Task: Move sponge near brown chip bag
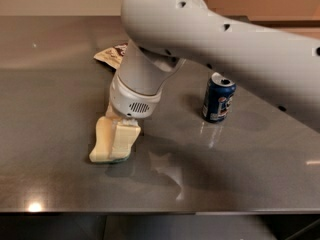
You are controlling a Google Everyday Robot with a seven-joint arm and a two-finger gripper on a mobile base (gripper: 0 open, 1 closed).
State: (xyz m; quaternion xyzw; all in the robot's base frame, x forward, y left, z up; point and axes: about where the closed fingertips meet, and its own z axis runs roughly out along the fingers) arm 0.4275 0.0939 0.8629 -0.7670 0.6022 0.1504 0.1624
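1. Lower left of centre, the gripper point(114, 145) points down at the table point(50, 104). It hangs from a thick grey-white wrist point(137, 91) with a small vent grille on its lower rim.
2. Its jaws are pinched on the sponge point(101, 140). One cream blocky finger point(126, 135) is on the right, and the other is the curved cream shape on the left.
3. The sponge is held low at the fingertips, its bottom edge touching the tabletop. A thin, darker greenish strip shows along the bottom beside the fingertip.
4. The brown chip bag point(111, 55) lies flat in the upper left of centre, farther back on the table. Only its left end shows: a cream-tan tip and some dark brown with white lettering. The arm point(225, 39) covers the rest.
5. Sponge and bag are apart, with bare table and the wrist between them. The sponge sits almost straight below the bag in the frame.
6. A blue soda can point(218, 98) stands upright right of centre, well apart from the sponge and to the lower right of the bag. The opening in its top is visible.
7. The arm sweeps in from the right edge across the top of the frame and bends down into the wrist.
8. The table is dark and glossy, with reflections of the can and arm and a bright spot of light near the lower left corner.
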